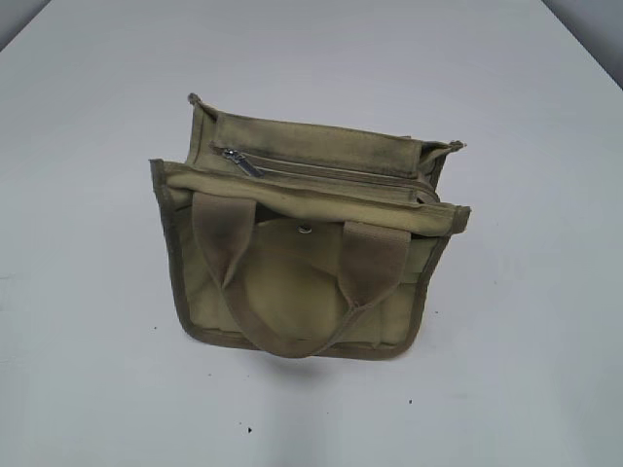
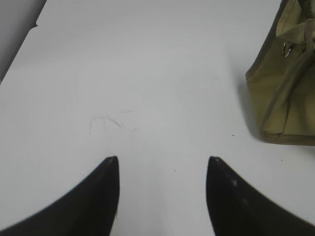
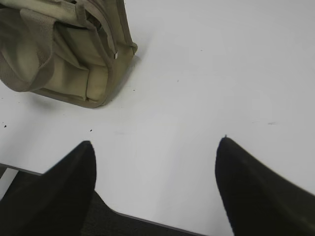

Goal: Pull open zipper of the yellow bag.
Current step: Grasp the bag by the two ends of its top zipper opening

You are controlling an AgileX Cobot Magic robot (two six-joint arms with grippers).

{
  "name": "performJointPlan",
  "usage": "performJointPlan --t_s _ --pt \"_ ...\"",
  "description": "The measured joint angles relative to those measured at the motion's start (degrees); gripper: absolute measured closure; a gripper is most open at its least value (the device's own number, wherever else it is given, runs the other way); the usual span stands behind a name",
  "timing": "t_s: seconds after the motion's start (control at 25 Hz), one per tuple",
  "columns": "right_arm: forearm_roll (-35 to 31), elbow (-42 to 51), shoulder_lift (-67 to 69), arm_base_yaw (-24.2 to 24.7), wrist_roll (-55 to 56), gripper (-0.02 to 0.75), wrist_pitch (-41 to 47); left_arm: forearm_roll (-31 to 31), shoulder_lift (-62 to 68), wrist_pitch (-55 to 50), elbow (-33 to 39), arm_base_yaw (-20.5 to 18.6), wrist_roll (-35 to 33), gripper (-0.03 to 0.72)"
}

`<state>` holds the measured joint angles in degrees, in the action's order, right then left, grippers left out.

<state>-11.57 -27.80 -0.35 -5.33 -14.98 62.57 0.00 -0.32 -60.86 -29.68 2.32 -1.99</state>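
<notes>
Two black curved fingers (image 2: 106, 196) of my left claw (image 2: 162, 196) fill the bottom of my left wrist view, spread well apart with nothing between them but the bare white table (image 2: 147, 73). Faint grey scribble marks (image 2: 110, 123) show on the tabletop just ahead of them. My right claw (image 3: 155, 191) is likewise spread wide and empty, its black fingers (image 3: 256, 191) hanging over the near edge of the table, where a dark strip shows below the white surface.

Both claws are well apart from the small boxy khaki canvas bag (image 1: 302, 263), which stands near the middle of the table with no arm over it. From the left wrist it sits at the far right; from the right wrist, at the upper left. One wide webbing loop handle flops forward over the front face, partly covering it, and a round metal snap (image 1: 306, 230) shows between its two ends. Darker olive binding edges the front panel.

Across the top of the bag runs the long khaki zipper track (image 1: 331, 173), with its small silver-grey pull tab (image 1: 239, 161) lying at the left end in the exterior view. Nothing lies on the zipper.
</notes>
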Motion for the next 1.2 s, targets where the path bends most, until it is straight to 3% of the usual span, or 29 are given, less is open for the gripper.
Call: performJointPlan --t_s 1.2 --pt "0.0 0.0 0.0 0.0 0.0 0.155 0.0 0.0 0.0 0.0 0.0 0.0 0.0 0.252"
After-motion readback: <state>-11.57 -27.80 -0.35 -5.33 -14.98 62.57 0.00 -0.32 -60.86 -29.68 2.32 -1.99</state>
